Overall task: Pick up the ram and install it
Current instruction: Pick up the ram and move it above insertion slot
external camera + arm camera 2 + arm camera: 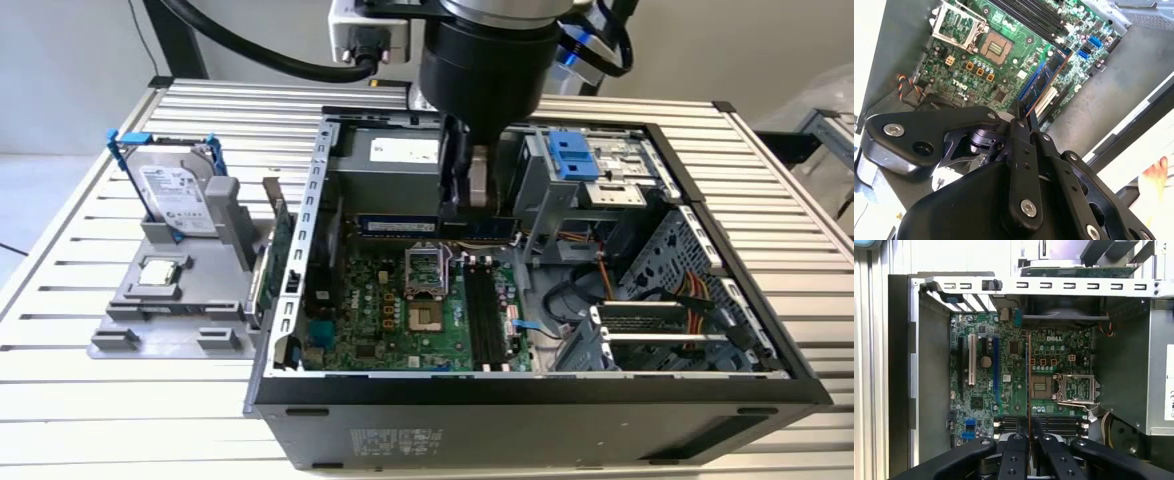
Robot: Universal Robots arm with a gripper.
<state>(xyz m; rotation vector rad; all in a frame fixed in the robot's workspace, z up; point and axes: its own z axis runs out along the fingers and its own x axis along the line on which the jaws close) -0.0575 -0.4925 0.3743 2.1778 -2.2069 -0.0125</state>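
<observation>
**Gripping the ram inside the open case**

Clamping the ram (1046,75) between the fingers of the pincer (1024,114), closed narrow on the stick's flat faces. In the first wrist view, showing it edge-on, jutting out past the fingertips. Hanging inside the open computer case (534,395) mid-tabletop (80,400), over the motherboard (387,310) and apart from the black memory slots (483,325). Leaving the hard drive (174,190) and CPU chip (160,270) sitting on the grey stand (127,335) by the tabletop edge at the exterior view's left.
</observation>
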